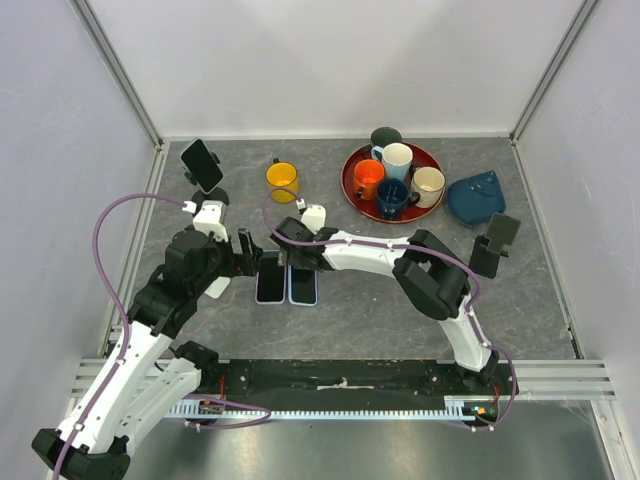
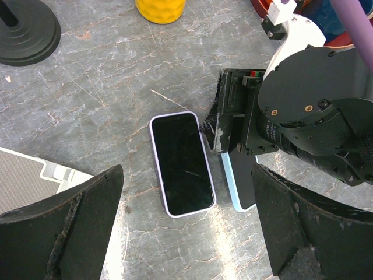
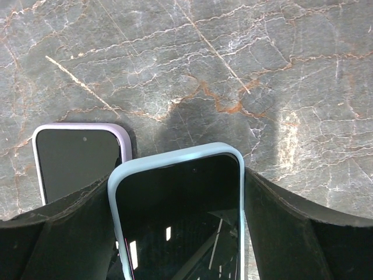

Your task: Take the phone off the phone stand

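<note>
Grey marbled table point(image 1: 400, 300), walled on three sides: blue phone point(image 2: 240, 184) lies low on it, between the right gripper's open fingers, just beside the purple phone point(image 2: 180, 163). Risk, by my judgement: a crooked retreat or sideways drag would knock the purple phone, over which the left gripper point(image 2: 186, 233) hangs, fingers spread wide. Open room lies toward the near edge.

Lab test cell: white walls point(image 1: 330, 60), aluminium frame point(image 1: 120, 75)

Grey marble table point(image 1: 400, 300): lilac-cased phone point(image 1: 270, 279), blue-cased phone point(image 1: 303, 285), yellow mug point(image 1: 283, 180), red tray point(image 1: 349, 193), blue pouch point(image 1: 476, 197)
</note>
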